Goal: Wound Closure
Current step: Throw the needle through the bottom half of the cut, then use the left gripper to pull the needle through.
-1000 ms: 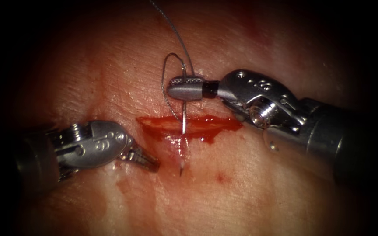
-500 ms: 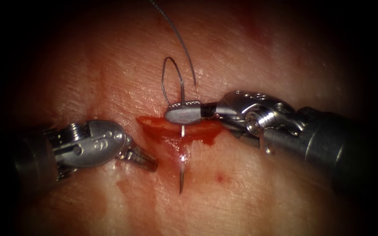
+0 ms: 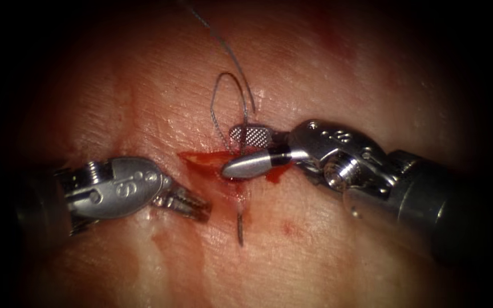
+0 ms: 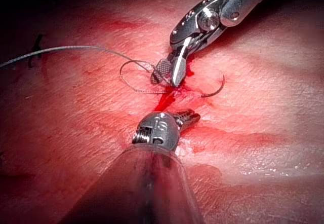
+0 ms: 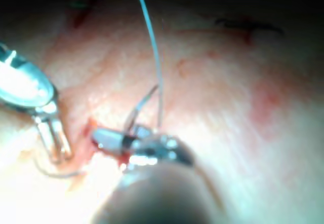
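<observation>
The right pincer [image 3: 246, 151] is standing open over the cut [image 3: 201, 158], one jaw lifted, the other lying flat on the red fluid [image 3: 209, 159]; it is gripping nothing. One second ago it was clamped on the needle's trailing end and pushing it down, and it has since let go.

The needle [image 3: 239, 225] is sitting in the tissue [image 3: 343, 256]. Its body is passing beneath the right pincer and across the cut, and its pointed end is emerging just below that pincer, to the right of the left pincer [image 3: 192, 203]. The thread [image 3: 223, 94] is looping just above the right pincer and running away upward.

The left pincer is resting beside the emerged tip and holding nothing; its jaws are appearing nearly closed, though the view is leaving this uncertain.

Progress: the bite across both edges appears placed. Needle not yet drawn out, thread not yet pulled through, no knot showing here.
</observation>
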You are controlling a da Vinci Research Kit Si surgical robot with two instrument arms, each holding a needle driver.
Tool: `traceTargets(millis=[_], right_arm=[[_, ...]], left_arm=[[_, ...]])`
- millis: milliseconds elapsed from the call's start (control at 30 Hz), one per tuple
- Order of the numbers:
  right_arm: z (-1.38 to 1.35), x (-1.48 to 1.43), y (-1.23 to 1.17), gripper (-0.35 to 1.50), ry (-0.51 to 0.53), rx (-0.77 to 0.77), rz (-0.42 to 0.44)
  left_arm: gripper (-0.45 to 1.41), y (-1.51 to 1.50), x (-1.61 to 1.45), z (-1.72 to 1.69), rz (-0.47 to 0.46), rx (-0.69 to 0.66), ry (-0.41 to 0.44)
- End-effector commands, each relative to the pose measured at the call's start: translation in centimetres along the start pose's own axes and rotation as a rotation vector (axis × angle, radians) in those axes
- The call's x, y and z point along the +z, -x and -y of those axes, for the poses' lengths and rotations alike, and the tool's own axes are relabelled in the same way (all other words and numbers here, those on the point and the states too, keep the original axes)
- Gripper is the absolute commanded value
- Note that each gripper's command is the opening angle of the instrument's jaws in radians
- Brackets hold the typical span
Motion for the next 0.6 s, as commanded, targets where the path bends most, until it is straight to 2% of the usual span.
traceTargets(millis=[33, 100, 167, 200, 233, 267, 300, 467, 533, 600], right_arm=[[-0.17, -0.07, -0.13, 1.30, 0.046, -0.035, -0.014], [-0.24, -0.21, -0.24, 1.36, 0.093, -0.080, -0.018], [-0.24, -0.29, -0.30, 1.36, 0.091, -0.105, -0.012], [-0.22, -0.34, -0.33, 1.36, 0.082, -0.123, -0.008], [-0.21, -0.36, -0.34, 1.36, 0.085, -0.132, -0.007], [-0.18, -0.41, -0.36, 1.36, 0.072, -0.153, -0.002], [-0.16, -0.44, -0.38, 1.33, 0.057, -0.151, 0.001], [-0.04, -0.57, -0.47, 1.31, 0.042, -0.170, 0.008], [-0.04, -0.63, -0.48, 1.28, 0.038, -0.181, 0.010], [-0.06, -0.65, -0.47, 1.28, 0.037, -0.182, 0.011]], left_arm=[[-0.18, 0.00, 0.05, 0.06, -0.010, 0.017, -0.004], [-0.13, -0.01, 0.04, 0.03, -0.048, 0.063, -0.018], [0.04, -0.02, 0.05, 0.01, -0.073, 0.120, -0.032], [0.20, -0.03, 0.06, 0.00, -0.075, 0.149, -0.035], [0.51, -0.04, 0.07, -0.02, -0.076, 0.159, -0.039], [0.64, -0.06, 0.08, -0.03, -0.083, 0.170, -0.045], [0.69, -0.07, 0.09, -0.04, -0.096, 0.180, -0.052], [0.64, -0.16, 0.14, -0.12, -0.165, 0.186, -0.067], [0.61, -0.23, 0.20, -0.13, -0.212, 0.186, -0.064], [0.59, -0.26, 0.25, -0.13, -0.220, 0.192, -0.068]])
